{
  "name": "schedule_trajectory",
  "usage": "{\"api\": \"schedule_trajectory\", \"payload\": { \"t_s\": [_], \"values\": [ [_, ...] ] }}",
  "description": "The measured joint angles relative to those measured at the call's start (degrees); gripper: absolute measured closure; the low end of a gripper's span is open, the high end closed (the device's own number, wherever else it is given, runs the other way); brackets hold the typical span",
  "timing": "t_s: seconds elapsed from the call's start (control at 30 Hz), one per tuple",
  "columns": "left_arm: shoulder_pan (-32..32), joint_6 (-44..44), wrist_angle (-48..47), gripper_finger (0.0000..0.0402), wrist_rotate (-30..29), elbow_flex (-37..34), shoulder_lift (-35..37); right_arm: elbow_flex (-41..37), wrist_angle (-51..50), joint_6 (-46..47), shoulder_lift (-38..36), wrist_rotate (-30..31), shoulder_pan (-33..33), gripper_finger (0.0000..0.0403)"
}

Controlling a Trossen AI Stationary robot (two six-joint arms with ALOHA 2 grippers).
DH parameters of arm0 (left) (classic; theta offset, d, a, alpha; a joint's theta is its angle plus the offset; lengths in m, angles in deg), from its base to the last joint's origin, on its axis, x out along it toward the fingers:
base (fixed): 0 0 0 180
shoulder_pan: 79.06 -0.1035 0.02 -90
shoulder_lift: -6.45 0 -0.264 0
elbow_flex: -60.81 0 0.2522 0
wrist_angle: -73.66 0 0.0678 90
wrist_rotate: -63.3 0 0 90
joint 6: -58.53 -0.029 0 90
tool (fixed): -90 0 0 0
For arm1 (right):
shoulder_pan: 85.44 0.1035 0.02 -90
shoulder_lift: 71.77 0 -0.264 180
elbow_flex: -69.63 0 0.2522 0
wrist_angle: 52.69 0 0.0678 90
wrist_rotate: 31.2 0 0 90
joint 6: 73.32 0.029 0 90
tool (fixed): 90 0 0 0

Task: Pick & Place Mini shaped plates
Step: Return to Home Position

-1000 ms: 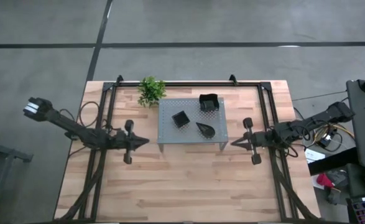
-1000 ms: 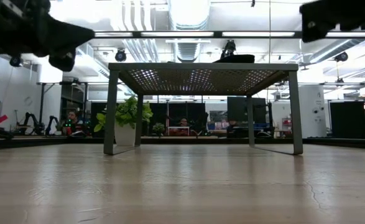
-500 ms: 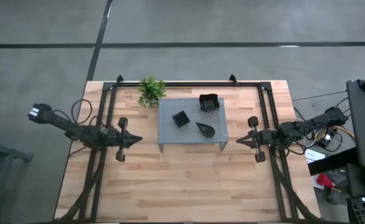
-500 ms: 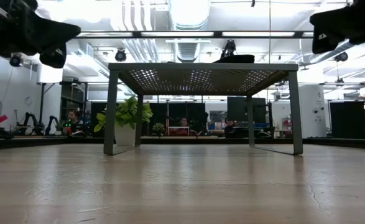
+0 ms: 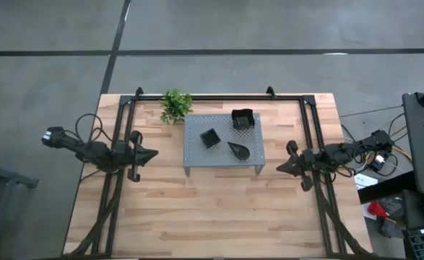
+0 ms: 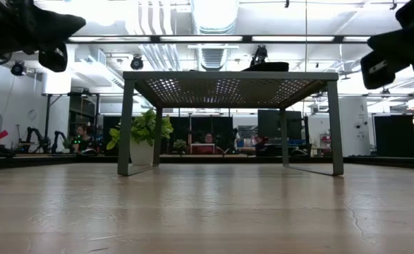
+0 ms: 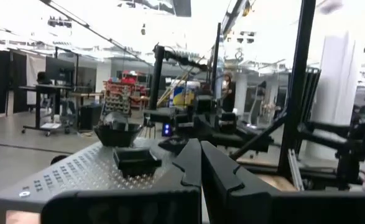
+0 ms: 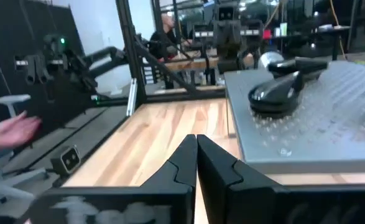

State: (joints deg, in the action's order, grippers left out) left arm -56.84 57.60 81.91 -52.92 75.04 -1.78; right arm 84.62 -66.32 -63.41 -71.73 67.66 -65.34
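- Plainly, all the mini shaped plates [image 5: 238,150] in view sit on top of the grey perforated stand [image 5: 197,155]; none shows off it.
- Counted from above, there are three groups. A teardrop pile [image 5: 238,150] is by the stand's near edge, right of centre. A small square pile [image 5: 209,138] is left of centre, and a larger square pile [image 5: 242,119] is near the far right corner. How many plates each pile holds cannot be told.
- One stand is at the middle of the worktop [image 5: 219,209], and one green plant [image 5: 175,105] is just off the stand's far left corner.
- The left gripper [image 5: 152,154] hangs beyond the stand's left edge, fingers pressed together on nothing.
- The right gripper [image 5: 279,167] hangs just off the stand's near right corner, likewise closed and empty.
- Judged from this, placing looks finished and the step in hand is the return to the rest pose.
- The next move calls for each arm to fold back toward its own side of the worktop, staying above the stand's top so that no pile is nudged.
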Motion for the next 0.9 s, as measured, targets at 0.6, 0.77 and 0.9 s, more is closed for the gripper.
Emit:
{"api": "schedule_trajectory", "payload": {
  "t_s": [0.6, 0.77, 0.9],
  "values": [
    [0.0, 0.1, -1.2, 0.0401, 0.0, 0.0, -0.4, -0.1, 0.1, -0.9, 6.2, 0.0, 0.0, 0.0394],
    [0.0, 0.1, -1.3, 0.0401, 0.0, -0.1, -0.4, -0.1, 0.2, -0.9, 6.1, 0.0, 0.0, 0.0394],
    [0.0, 0.1, -1.3, 0.0401, 0.0, -0.1, -0.4, -0.1, 0.1, -0.9, 6.1, 0.0, 0.0, 0.0394]
  ]
}}
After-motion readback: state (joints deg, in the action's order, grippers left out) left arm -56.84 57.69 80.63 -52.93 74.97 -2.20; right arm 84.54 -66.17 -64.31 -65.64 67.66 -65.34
